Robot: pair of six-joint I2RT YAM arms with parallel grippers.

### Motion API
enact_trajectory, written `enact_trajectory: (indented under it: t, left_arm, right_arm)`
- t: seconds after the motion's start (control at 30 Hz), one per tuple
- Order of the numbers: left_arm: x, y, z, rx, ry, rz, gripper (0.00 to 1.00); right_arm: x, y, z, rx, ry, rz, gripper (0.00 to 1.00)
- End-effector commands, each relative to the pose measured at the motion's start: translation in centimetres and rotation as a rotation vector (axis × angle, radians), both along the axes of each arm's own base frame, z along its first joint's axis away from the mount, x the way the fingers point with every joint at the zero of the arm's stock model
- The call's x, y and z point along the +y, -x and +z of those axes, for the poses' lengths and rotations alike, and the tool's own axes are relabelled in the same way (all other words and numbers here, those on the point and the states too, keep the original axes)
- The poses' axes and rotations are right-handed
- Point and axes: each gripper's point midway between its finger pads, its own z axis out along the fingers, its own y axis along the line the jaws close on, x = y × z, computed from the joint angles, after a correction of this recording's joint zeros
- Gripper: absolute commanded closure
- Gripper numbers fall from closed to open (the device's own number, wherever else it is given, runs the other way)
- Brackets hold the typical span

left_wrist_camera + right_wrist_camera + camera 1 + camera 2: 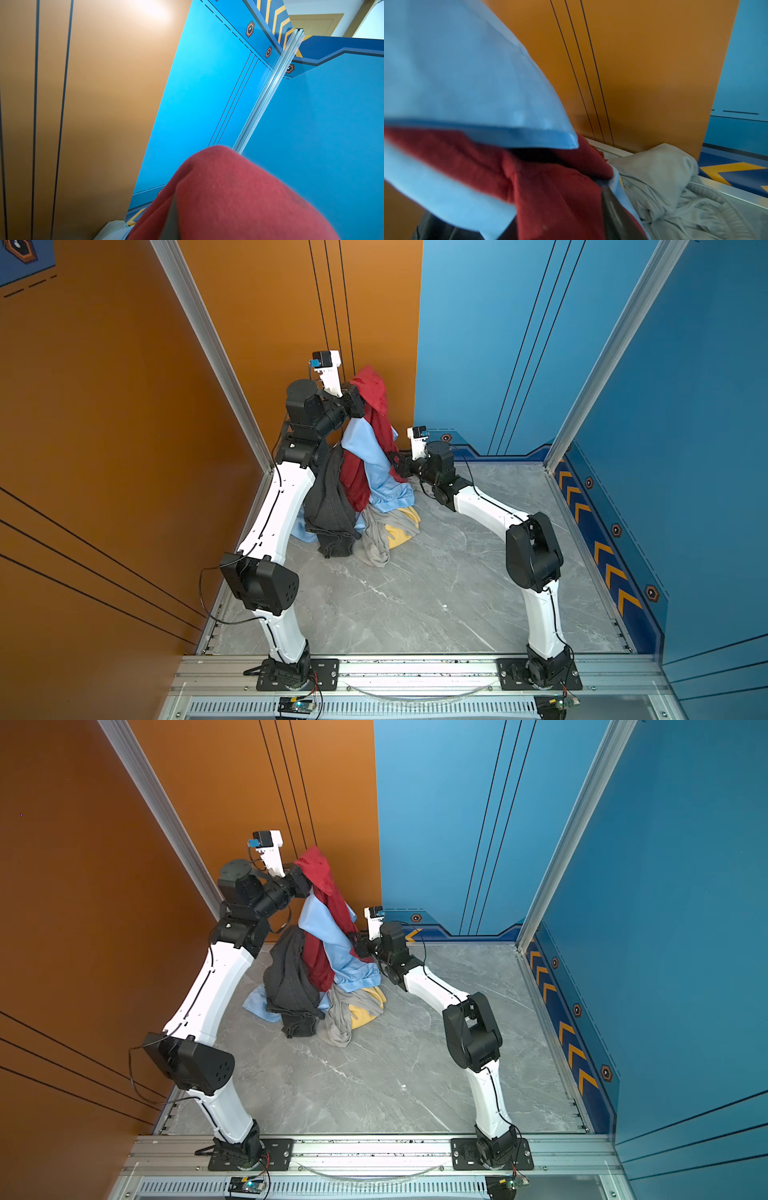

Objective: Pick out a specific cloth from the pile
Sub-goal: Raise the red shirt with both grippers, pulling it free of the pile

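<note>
Holding: left gripper (pixel 360 400) is raised high and clamped on the top of the cloth (pixel 374 394); red fabric drapes over its jaws in the left wrist view, hiding the fingertips.
Cloth position: dark red garment (pixel 322 952) hangs from that grip down into the pile (pixel 353 514), which lies below the gripper on the table (pixel 436 593).
Entanglement: light blue shirt (pixel 365 448) wraps across the hanging red fabric just below the grip and rises with it; dark grey garment (pixel 330 497) leans against the same column, lower.
Right gripper: right gripper (pixel 395 462) sits low at the far side of the column, pressed into blue and red folds (pixel 554 197); one dark finger (pixel 612 207) shows, but whether it grips anything cannot be told.
Pile remainder: beige-grey garment (pixel 340 1019) and yellow piece (pixel 361 1015) lie flat at the base, apart from the lift.
Handling judgement: thin, light, limp fabric; likely to drag neighbours along and to slip if pinched on a single layer.
Recommended hold: a bunched fold of red, below the blue wrap, appears safest.
Risk: blue shirt is likely to travel out together with the cloth.
</note>
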Motion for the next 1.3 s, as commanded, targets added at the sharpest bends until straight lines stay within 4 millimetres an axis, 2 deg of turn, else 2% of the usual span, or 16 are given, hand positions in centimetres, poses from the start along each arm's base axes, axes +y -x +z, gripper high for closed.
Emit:
enact_trajectory:
  t: [0.0,0.03,0.07,0.27,0.37,0.4,0.53,0.63,0.8,0.9,1.03,1.17,1.23,1.27]
  left_arm:
    - [0.2,3.3,4.3,-0.117,0.027,-0.032,1.0]
    - [0.6,3.3,4.3,-0.114,0.027,-0.024,1.0]
    - [0.9,3.2,4.2,-0.112,0.029,-0.014,1.0]
    - [3.6,2.3,3.0,-0.077,0.038,0.067,1.0]
    - [5.5,0.8,1.1,-0.032,0.037,0.125,1.0]
    - [6.2,0.2,0.4,-0.012,0.041,0.145,1.0]
    - [8.7,-2.1,-2.8,0.059,0.043,0.22,1.0]
    - [10.4,-3.3,-4.1,0.083,0.04,0.273,1.0]
    - [10.9,-4.2,-5.6,0.115,0.036,0.292,1.0]
    - [10.6,-4.6,-6.8,0.137,0.035,0.285,1.0]
    - [8.9,-5.2,-8.6,0.164,0.022,0.245,1.0]
    - [6.3,-5.6,-10.6,0.189,-0.011,0.168,1.0]
    - [5.0,-5.3,-11.3,0.192,-0.037,0.117,0.86]
    - [4.5,-5.1,-11.9,0.195,-0.055,0.094,0.73]
  right_arm:
    - [-0.6,-0.3,3.8,-0.075,-0.044,-0.044,0.87]
    - [-1.0,-0.2,4.7,-0.083,-0.056,-0.056,0.95]
    - [-1.2,0.0,5.2,-0.086,-0.058,-0.062,1.0]
    - [-3.4,2.6,11.3,-0.095,-0.083,-0.106,1.0]
    - [-3.9,3.5,14.1,-0.09,-0.113,-0.109,1.0]
    - [-4.1,3.7,15.7,-0.097,-0.135,-0.11,1.0]
    - [-3.4,3.6,20.1,-0.114,-0.183,-0.057,1.0]
    - [-2.8,3.3,23.0,-0.164,-0.219,-0.031,1.0]
    - [-3.6,4.6,28.9,-0.323,-0.31,-0.021,1.0]
    - [-4.6,4.8,30.3,-0.365,-0.334,-0.043,1.0]
    - [-5.3,4.0,29.8,-0.343,-0.34,-0.055,1.0]
    - [-5.2,3.9,29.7,-0.33,-0.364,-0.037,1.0]
    - [-4.9,4.0,29.7,-0.323,-0.377,-0.024,1.0]
    - [-4.8,3.9,29.5,-0.315,-0.38,-0.021,1.0]
